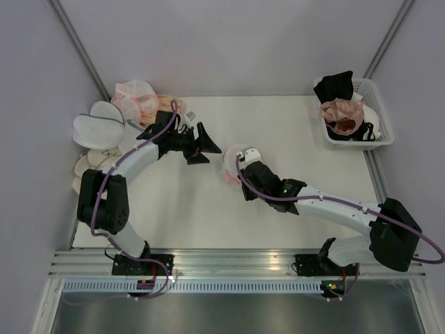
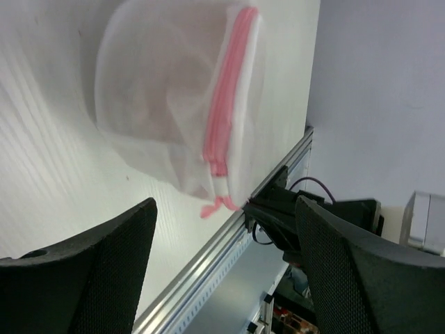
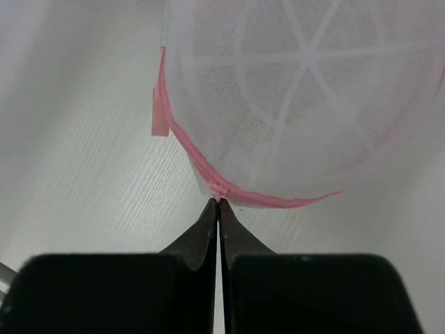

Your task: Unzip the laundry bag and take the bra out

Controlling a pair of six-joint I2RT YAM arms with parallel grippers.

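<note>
The laundry bag (image 1: 243,154), a small white mesh dome with a pink zipper rim, lies at the table's middle. It also shows in the left wrist view (image 2: 167,97) and the right wrist view (image 3: 313,90). My right gripper (image 3: 220,204) is shut on the pink zipper pull (image 3: 220,190) at the bag's near edge; in the top view it (image 1: 235,174) sits just in front of the bag. My left gripper (image 1: 207,148) is open and empty, just left of the bag, its fingers (image 2: 104,271) apart from it. The bra is only a faint pale-pink tint through the mesh.
A pile of white mesh bags and pink garments (image 1: 115,125) lies at the back left, behind my left arm. A white basket (image 1: 379,139) at the back right holds a black garment and a darker pink bra. The metal front rail (image 1: 236,261) runs along the near edge.
</note>
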